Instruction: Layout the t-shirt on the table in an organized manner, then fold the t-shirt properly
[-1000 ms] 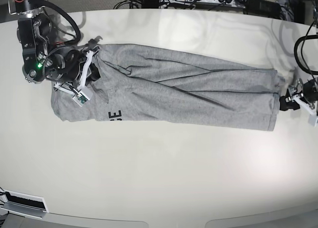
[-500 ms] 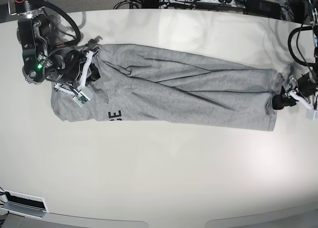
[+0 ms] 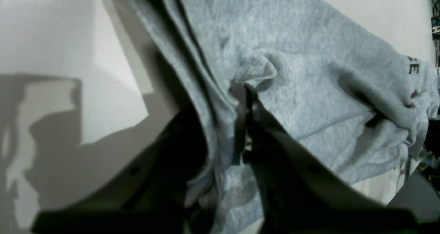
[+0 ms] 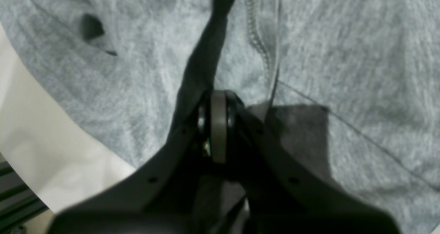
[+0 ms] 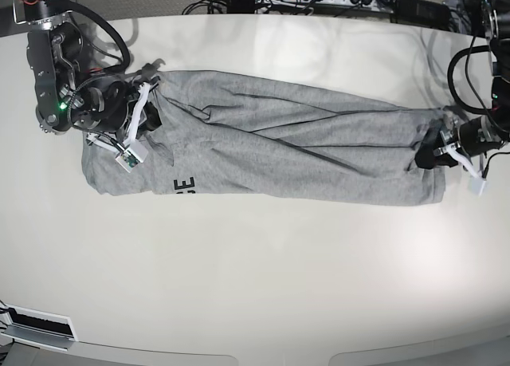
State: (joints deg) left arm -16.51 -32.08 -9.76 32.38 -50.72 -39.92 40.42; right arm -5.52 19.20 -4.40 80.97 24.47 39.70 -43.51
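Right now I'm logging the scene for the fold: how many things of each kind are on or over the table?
T-shirt: 1
Table: 1
Robot hands: 2, the left hand and the right hand, each at one end of the shirt
Total: 4

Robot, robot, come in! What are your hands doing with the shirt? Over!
Left gripper pinching the grey t-shirt at its end. Right gripper shut on the other end. Shirt bunched lengthwise on the table. Nothing in the way. Over.
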